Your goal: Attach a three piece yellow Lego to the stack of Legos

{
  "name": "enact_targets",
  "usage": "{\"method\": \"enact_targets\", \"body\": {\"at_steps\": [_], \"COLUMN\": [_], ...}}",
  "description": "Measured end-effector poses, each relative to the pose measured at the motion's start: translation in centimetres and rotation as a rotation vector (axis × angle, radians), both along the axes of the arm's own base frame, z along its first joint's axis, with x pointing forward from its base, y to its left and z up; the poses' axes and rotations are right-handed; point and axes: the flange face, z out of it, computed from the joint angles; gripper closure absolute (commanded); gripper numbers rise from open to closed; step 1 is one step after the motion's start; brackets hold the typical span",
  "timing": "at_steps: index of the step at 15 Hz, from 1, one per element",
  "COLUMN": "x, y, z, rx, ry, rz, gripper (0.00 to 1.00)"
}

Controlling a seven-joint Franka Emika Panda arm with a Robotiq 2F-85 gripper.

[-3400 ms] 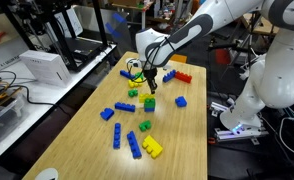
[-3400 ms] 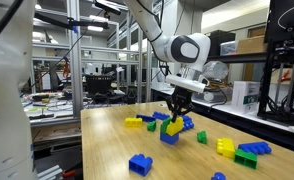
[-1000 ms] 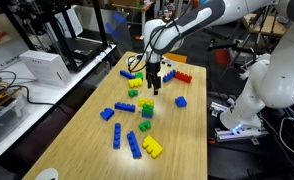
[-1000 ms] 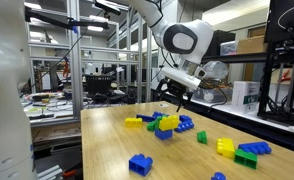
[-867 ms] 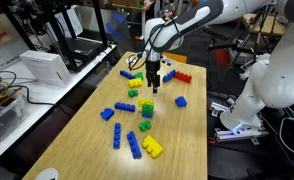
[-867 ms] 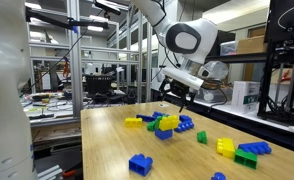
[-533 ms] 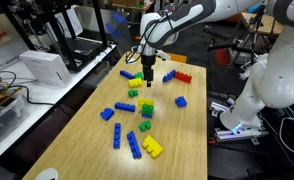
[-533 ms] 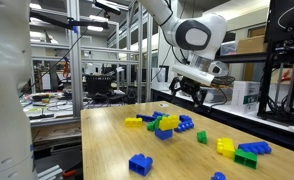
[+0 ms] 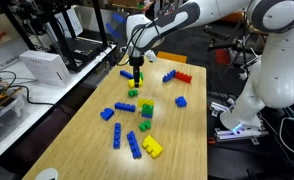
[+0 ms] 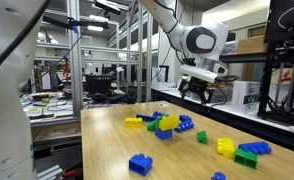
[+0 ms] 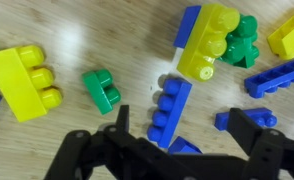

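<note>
Two dark fingers (image 11: pixel 119 128) of the hand (image 11: pixel 177 122) stand spread wide at the bottom of the wrist view, gripping nothing. In both exterior views the hand (image 9: pixel 137 76) (image 10: pixel 195 93) hangs in the air above the table (image 9: pixel 92 145) (image 10: pixel 107 145), touching none of the bricks.

The yellow brick (image 11: pixel 25 82) with three studs in a row lies flat on the wood at the left of the wrist view; in an exterior view it (image 10: pixel 134 122) sits some way from the stack. The stack (image 11: pixel 212 38) (image 10: pixel 165 125) (image 9: pixel 147 106) shows yellow, blue and green pieces joined together, and it stands to one side of the hand, not under it.

Between the yellow brick and the stack lies a small green brick (image 11: pixel 100 90). A long blue brick (image 11: pixel 172 105) lies on the table below the gap between the fingers. Another blue brick (image 11: pixel 277 78) lies at the right edge of the wrist view. Farther off, a red brick (image 9: pixel 182 77) rests near the table's far side, and more blue, green and yellow pieces are scattered toward the near end.
</note>
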Motion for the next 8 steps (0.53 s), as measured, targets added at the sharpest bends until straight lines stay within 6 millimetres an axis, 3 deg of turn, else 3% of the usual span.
{"method": "enact_targets", "body": {"at_steps": [8], "x": [1.1], "y": [3.5], "z": [-4.2], "rx": [0.015], "ry": [0.107], "rz": [-0.141], "gripper": [0.0]}}
